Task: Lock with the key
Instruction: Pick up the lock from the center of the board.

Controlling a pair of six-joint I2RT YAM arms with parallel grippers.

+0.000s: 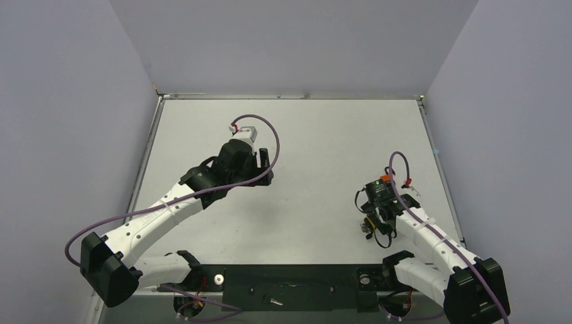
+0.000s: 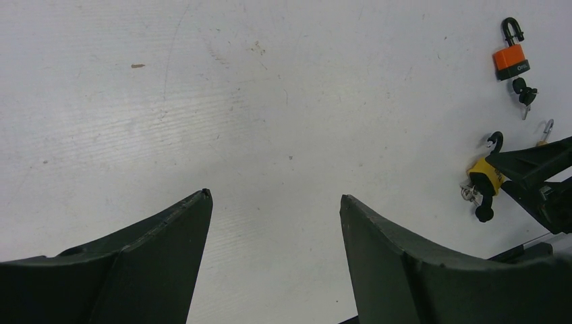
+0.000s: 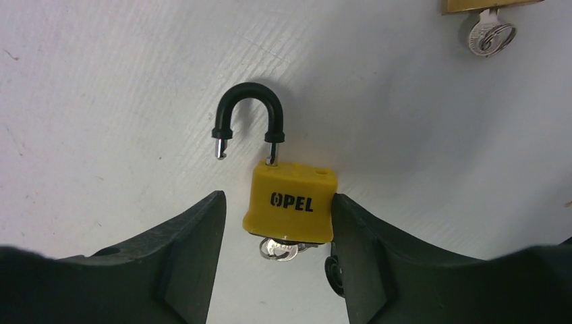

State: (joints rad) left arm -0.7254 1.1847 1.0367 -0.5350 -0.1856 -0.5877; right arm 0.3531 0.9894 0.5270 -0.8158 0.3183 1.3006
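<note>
A yellow padlock (image 3: 290, 202) marked OPEL lies on the white table, its black shackle (image 3: 247, 108) swung open. The small silver key (image 3: 280, 250) on its ring sticks out of the padlock's underside. My right gripper (image 3: 277, 197) is open and straddles the padlock body. Its right finger (image 3: 357, 236) touches the padlock's side and the left finger stands apart. From above, the right gripper (image 1: 369, 226) sits near the table's right front. My left gripper (image 2: 275, 196) is open and empty over bare table, left of centre (image 1: 265, 169). The left wrist view also shows the yellow padlock (image 2: 485, 175).
A brass padlock (image 3: 485, 5) with its own key (image 3: 489, 34) lies just beyond the yellow one. An orange padlock (image 2: 510, 59) with a black-headed key (image 2: 523, 91) lies farther off. Grey walls stand round the table (image 1: 303, 135).
</note>
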